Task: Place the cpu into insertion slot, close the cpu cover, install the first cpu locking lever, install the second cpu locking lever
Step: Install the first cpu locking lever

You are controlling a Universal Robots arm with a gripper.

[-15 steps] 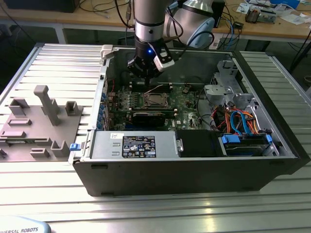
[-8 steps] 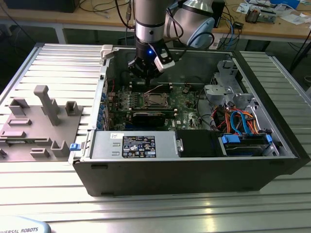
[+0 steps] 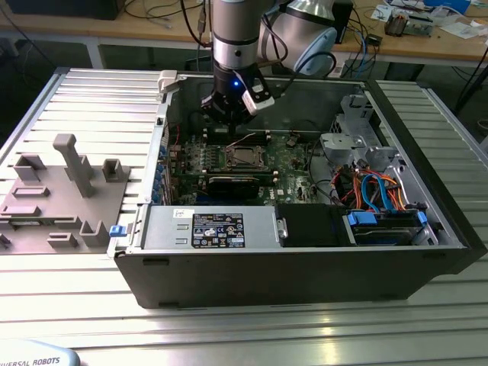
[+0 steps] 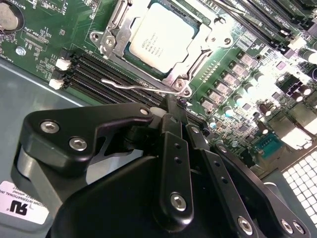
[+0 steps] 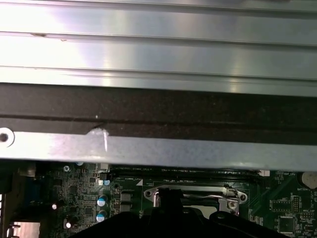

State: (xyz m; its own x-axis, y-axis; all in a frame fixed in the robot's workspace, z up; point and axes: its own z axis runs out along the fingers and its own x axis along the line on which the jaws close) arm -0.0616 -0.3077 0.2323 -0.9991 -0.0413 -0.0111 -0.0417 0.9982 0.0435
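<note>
We see the square silver-topped cpu point(image 4: 157, 37) seated in the green board's metal-rimmed insertion slot point(image 4: 115, 21), silvery frame cpu cover point(image 4: 200, 47) down. Our black gripper point(image 4: 179, 115), fingers together, hovers beside a thin wire locking lever point(image 4: 130, 85), apparently unlatched.

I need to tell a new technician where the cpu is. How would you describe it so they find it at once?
Look inside the open computer case at the green board, just beyond the end effector. The cpu is the flat square with a plain silver-grey top, sitting inside the shiny metal cover, unlike the long dark memory slots alongside.
</note>
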